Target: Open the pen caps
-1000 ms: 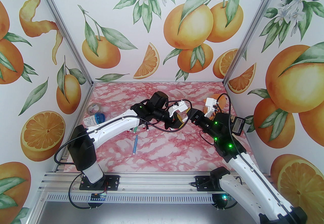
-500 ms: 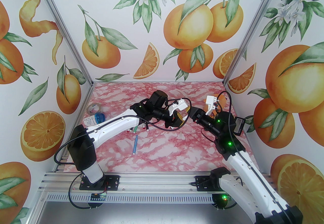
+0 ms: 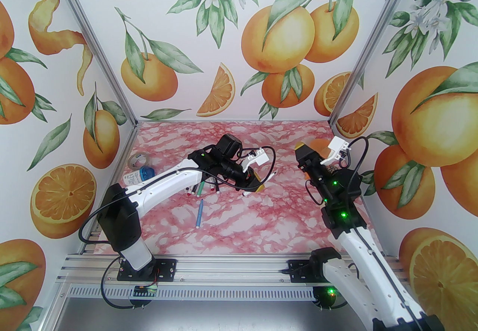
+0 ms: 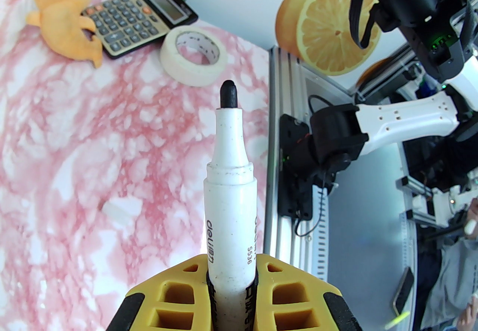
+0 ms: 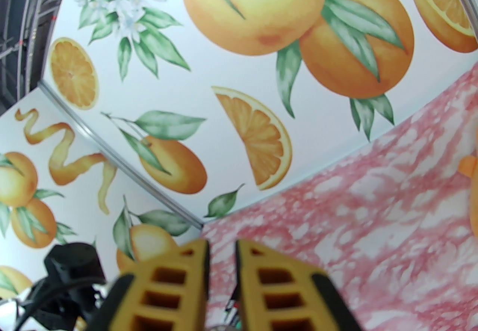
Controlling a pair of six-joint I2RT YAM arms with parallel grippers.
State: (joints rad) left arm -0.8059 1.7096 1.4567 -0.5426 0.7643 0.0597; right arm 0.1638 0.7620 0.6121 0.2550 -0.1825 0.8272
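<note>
Left hand [image 4: 231, 269] grips white plastic marker pen [image 4: 227, 202], long axis straight out from hand, uncapped black tip toward cream tape roll [image 4: 194, 55]; right hand [image 5: 223, 247] grip indeterminate.

My left claw [image 3: 257, 187] hangs low over the middle of the pink marbled table [image 3: 261, 225], clamped on a white pen [image 3: 269, 176] whose free end slants toward the far right. My right claw [image 3: 300, 146] sits high and well apart from it, tips aimed at the back wall; whether it grips anything I cannot tell. Under my left forearm lies a bunch of pens [image 3: 201, 187], with a blue pen [image 3: 199, 214] just nearer.
</note>
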